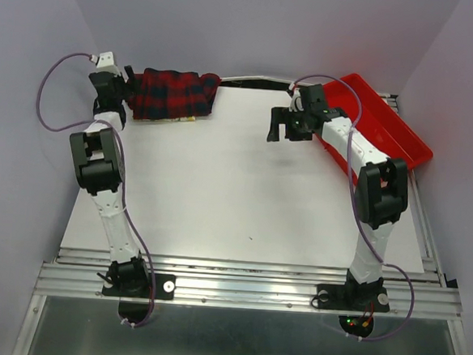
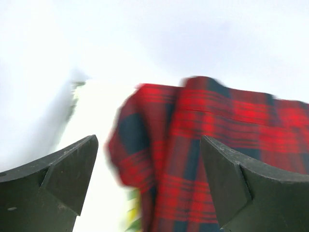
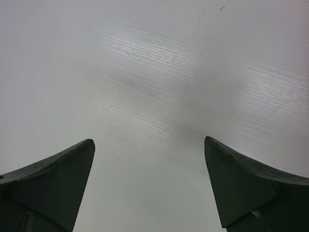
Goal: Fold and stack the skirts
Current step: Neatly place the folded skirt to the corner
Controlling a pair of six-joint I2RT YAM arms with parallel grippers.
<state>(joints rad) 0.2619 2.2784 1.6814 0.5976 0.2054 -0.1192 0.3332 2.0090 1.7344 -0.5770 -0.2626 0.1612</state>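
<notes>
Over on your far right, you've got a rigid red plastic tray (image 1: 391, 115), long and rectangular, sitting at an angle with one end at the back corner. It rests on the flat white table board (image 1: 243, 194), which shows a fine streaked grain up close and one tiny dark speck (image 1: 251, 238) toward the near side. Along your near edge runs a ribbed aluminium rail (image 1: 245, 288), with a dull grey metal sheet (image 1: 249, 345) below it. Pale lavender walls (image 1: 19, 146) close in on the left, right and back.
</notes>
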